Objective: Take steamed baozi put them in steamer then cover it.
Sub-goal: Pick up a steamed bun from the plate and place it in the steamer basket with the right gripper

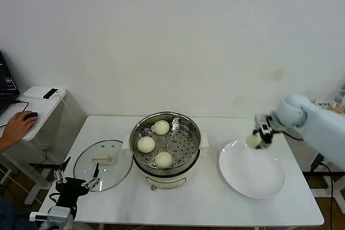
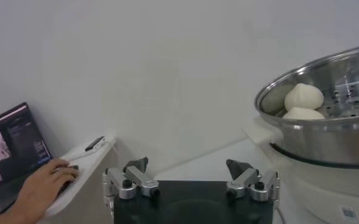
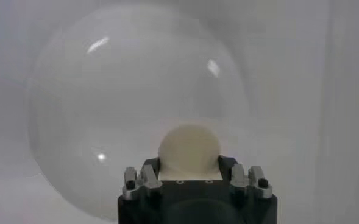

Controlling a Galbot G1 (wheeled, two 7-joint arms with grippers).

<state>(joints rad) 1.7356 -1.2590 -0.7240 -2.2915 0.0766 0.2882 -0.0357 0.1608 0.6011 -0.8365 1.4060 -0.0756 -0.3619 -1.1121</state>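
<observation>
The right gripper [image 1: 259, 139] is clenched on the fourth baozi [image 1: 253, 141], at middle right of the head view, above the far rim of the white plate [image 1: 253, 179]. The steamer [image 1: 166, 144] lies to its left at frame centre, three buns inside (room shows at its right side). The left gripper [image 1: 76, 179], lower left, hangs released near the cover [image 1: 102, 157].

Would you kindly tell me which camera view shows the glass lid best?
The head view: the cover lies flat on the table, left of the steamer, whole outline and cream handle visible, with the open left gripper at its near-left edge. Neither wrist view shows it.
</observation>
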